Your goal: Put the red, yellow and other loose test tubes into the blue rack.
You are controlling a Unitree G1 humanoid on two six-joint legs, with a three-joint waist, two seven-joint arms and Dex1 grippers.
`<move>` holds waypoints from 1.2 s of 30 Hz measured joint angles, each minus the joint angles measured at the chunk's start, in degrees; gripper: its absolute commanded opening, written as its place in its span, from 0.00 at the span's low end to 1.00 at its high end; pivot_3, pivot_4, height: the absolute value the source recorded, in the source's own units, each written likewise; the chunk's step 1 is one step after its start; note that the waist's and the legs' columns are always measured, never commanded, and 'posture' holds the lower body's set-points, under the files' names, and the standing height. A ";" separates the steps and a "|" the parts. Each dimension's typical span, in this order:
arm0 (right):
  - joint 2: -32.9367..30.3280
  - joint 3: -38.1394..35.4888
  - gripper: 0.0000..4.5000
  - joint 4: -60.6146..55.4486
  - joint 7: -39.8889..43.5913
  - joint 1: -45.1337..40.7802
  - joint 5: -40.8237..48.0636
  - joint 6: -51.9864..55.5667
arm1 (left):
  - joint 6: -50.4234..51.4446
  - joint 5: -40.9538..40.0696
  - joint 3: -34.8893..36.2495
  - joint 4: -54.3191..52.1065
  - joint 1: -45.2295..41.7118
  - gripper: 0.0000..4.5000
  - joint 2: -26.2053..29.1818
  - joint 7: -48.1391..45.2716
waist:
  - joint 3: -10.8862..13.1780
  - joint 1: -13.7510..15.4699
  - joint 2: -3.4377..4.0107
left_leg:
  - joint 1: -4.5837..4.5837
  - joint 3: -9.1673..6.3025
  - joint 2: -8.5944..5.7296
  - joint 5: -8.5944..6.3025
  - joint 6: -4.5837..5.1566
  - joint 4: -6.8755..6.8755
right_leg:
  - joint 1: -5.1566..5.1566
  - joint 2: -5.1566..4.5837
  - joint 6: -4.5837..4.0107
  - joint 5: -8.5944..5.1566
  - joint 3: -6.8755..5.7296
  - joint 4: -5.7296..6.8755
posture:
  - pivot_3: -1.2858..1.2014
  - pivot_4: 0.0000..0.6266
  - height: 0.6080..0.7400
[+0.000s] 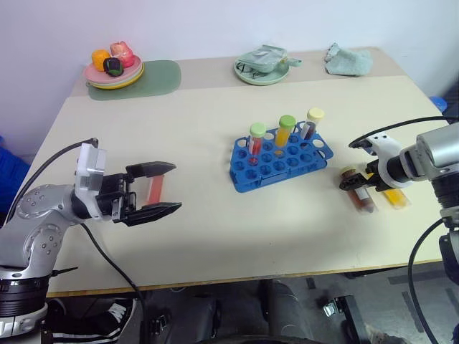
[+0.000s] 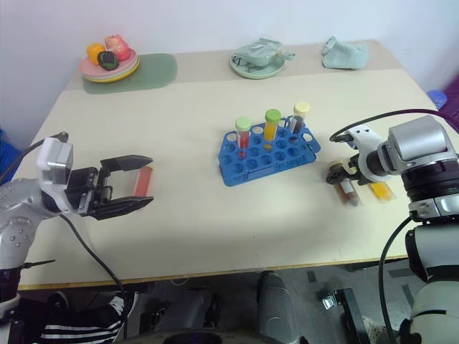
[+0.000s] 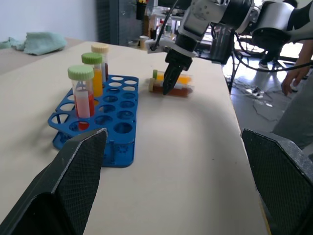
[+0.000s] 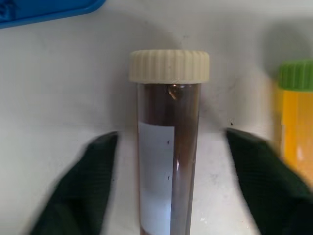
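Right claw point(image 4: 168, 161) is down at the counter's point(image 1: 201, 236) right edge, fingers either side of the lying brown-filled test tube with cream cap point(image 4: 168, 152), gaps visible both sides, so not clenched on it. A yellow-filled tube with green cap point(image 4: 296, 127) lies just beside it. Blue plastic rack point(image 1: 280, 161) sits mid-counter holding three upright tubes. Left claw point(image 1: 159, 188) hangs released over the left side, above a red tube point(image 1: 154, 190) lying flat.

Glossy blue plastic rack point(image 1: 280, 158), matt beige table point(image 1: 215, 215), ribbed cream cap point(image 4: 169, 66) on clear brown tube point(image 4: 166, 161).
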 measured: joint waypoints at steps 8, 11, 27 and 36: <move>0.30 0.17 0.17 0.02 0.96 -0.02 -0.45 -0.12 | -0.11 0.00 0.07 -0.32 0.25 1.00 -0.04 0.60 | 0.00 -0.01 -0.01 | 0.01 0.00 0.00 0.00 0.00 0.00 | 0.02 0.00 0.00 0.00 0.00 0.00 | 0.52 0.24 1.00; -0.02 -0.38 0.17 -1.94 2.98 0.12 1.52 1.91 | -0.20 0.04 0.08 -0.30 0.21 1.00 -0.07 0.80 | 0.01 -0.02 0.01 | 0.00 0.00 0.00 0.00 0.00 0.00 | 0.00 0.00 0.00 0.00 0.00 0.00 | 0.52 0.24 1.00; 9.73 -39.11 0.17 -39.35 11.12 28.62 19.50 -35.15 | -3.77 2.28 -1.75 4.97 -6.59 1.00 -1.54 -0.34 | -0.10 1.53 -0.17 | 0.15 0.01 -0.02 -0.01 0.01 0.09 | 0.19 0.01 -0.01 0.02 -0.03 0.04 | 0.52 0.24 1.00; 26.30 -40.94 0.17 -31.93 -4.38 30.72 10.94 -59.11 | -5.52 3.79 -2.31 9.68 -11.39 1.00 -3.23 -0.50 | -0.09 0.78 -0.12 | 0.18 0.05 -0.04 0.01 -0.02 0.03 | 0.10 0.04 -0.02 0.03 -0.02 0.07 | 0.52 0.24 1.00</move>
